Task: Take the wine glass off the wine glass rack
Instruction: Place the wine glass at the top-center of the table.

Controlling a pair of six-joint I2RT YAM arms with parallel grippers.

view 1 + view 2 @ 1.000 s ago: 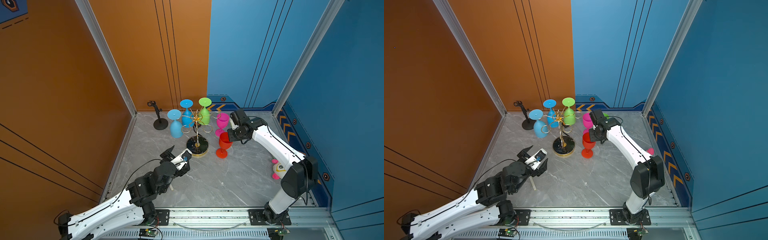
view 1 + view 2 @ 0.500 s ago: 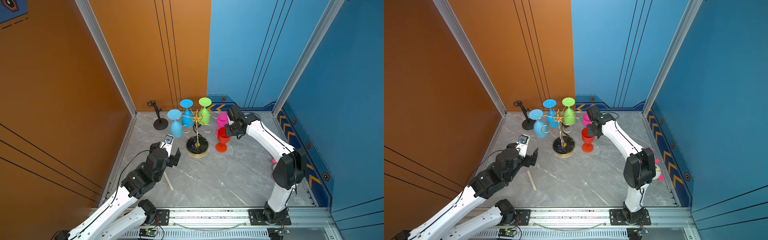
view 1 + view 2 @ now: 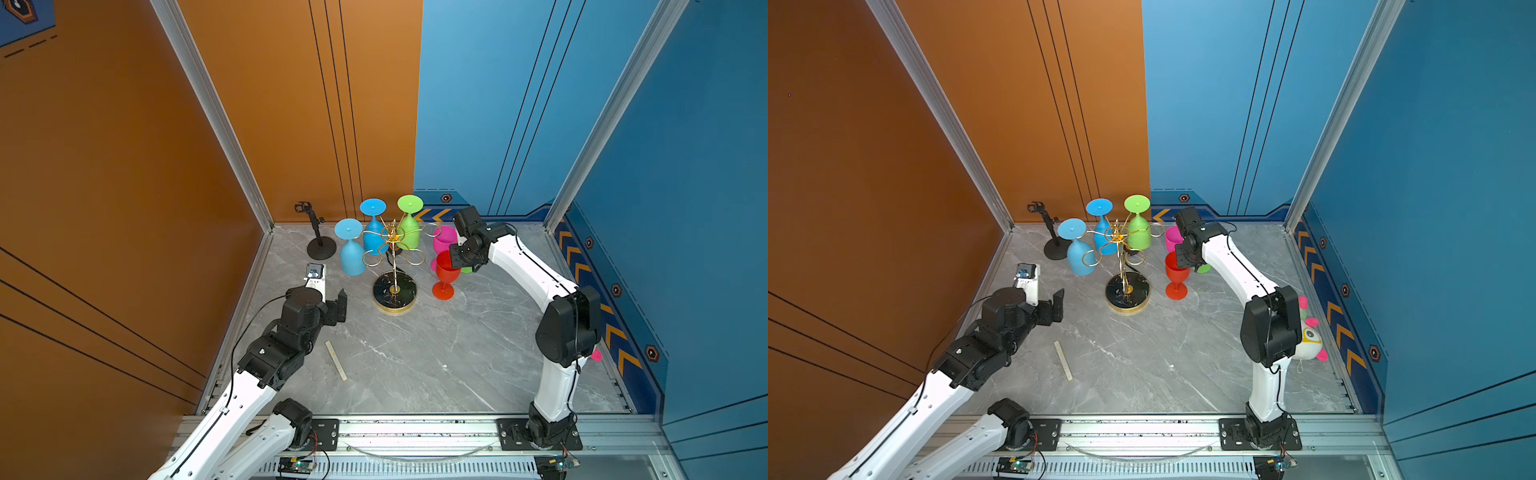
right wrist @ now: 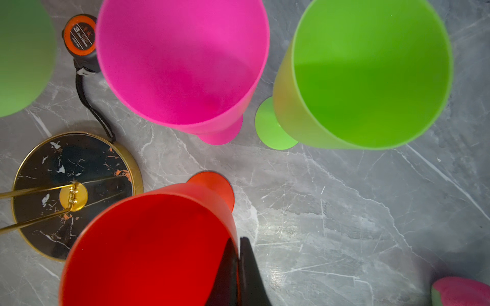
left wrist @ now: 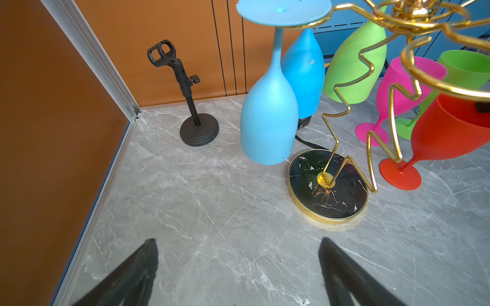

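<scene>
Swinging away from the wine glass rack (image 3: 395,294), the left arm had moved toward the orange wall (image 3: 124,208); the left gripper (image 5: 237,239) was spread wide, holding nothing. The right gripper (image 4: 236,245) pinched the red wine glass (image 3: 447,270) by its rim, off the rack, just beside its base.

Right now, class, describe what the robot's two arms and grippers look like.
Both arms have white tubular links and chunky black joints: left arm, right arm. A thin black cable runs along each. The left gripper and right gripper end in black tapered jaws.
</scene>
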